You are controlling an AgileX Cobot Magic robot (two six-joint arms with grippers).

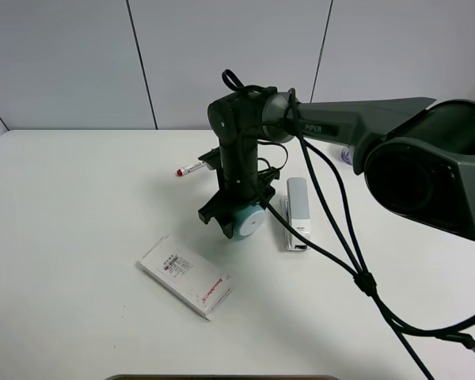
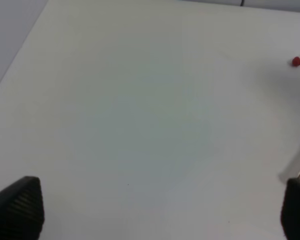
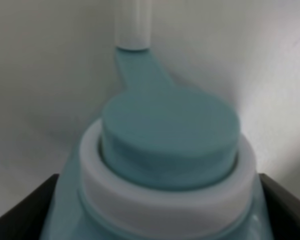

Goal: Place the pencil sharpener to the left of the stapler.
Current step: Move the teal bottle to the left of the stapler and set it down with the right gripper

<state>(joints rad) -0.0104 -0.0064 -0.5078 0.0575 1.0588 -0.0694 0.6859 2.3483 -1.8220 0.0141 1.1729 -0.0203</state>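
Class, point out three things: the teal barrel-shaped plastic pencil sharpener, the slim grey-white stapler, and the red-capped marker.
Teal barrel-shaped plastic pencil sharpener [image 1: 246, 224]: exterior high view, round end face.
Slim grey-white stapler [image 1: 298, 207]: exterior high view, middle of its top.
Red-capped marker [image 1: 188, 168]: exterior high view, barrel behind the cap.

We find the pencil sharpener [image 3: 165, 150] blurred and cropped between the fingers of the right gripper [image 3: 152, 212]; behind that gripper, the marker [image 1: 187, 169] shows its red end and some of its white barrel.

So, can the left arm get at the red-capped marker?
Probably yes: the left gripper is open with bare table up to the marker, though the right arm, holding the pencil sharpener, crowds it.
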